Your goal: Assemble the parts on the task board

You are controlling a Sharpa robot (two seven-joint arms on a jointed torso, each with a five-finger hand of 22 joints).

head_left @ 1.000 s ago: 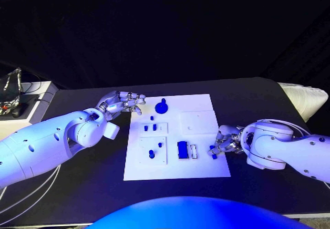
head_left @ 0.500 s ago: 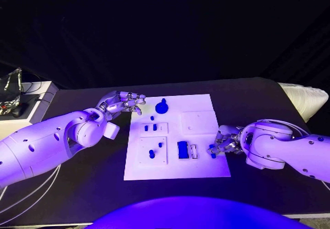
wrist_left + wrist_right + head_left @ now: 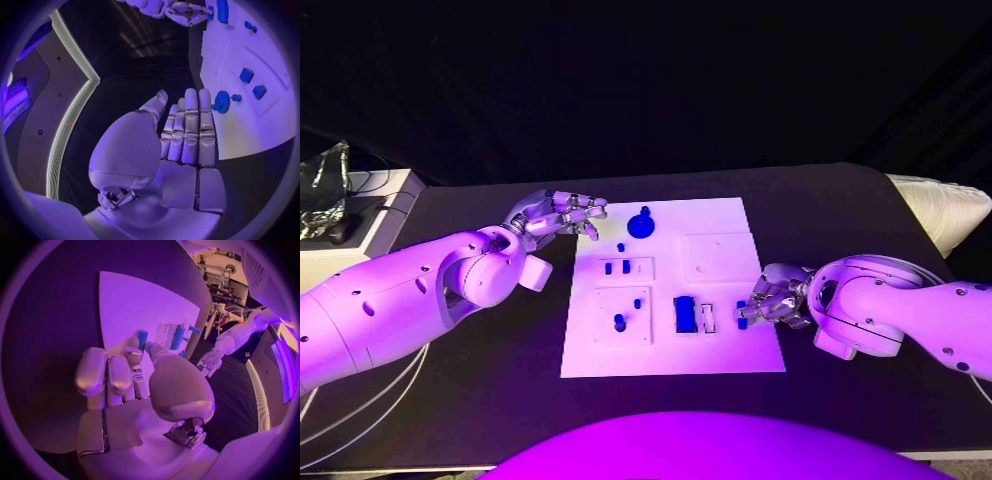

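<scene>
**At the right edge of the task board, the right hand pinches a small blue part**

At the right edge of the task board [image 3: 671, 290], the right hand [image 3: 769, 297] has its fingers curled in, and between the fingertips it pinches a small blue part [image 3: 142, 339]. In the right wrist view the part stands up out of the fingertips, just over the white surface of the board. In the head view a bit of blue shows at the lower side of this hand, beside the board's edge.

Just beside that hand, further in on the board, a long dark blue block [image 3: 684, 313] lies next to a narrow white slot [image 3: 708, 318].

The left hand [image 3: 560, 214] is at the far left corner of the board. It holds nothing. In the left wrist view its fingers [image 3: 189, 131] are straight and lie close side by side, with the thumb set a little apart. The fingertips do not touch the board. The round blue part [image 3: 640, 225] lies on the board near this hand, a little towards the board's middle. Two small blue pegs [image 3: 617, 267] stand in a raised square panel on the left half of the board, nearer the robot than the left hand.
</scene>
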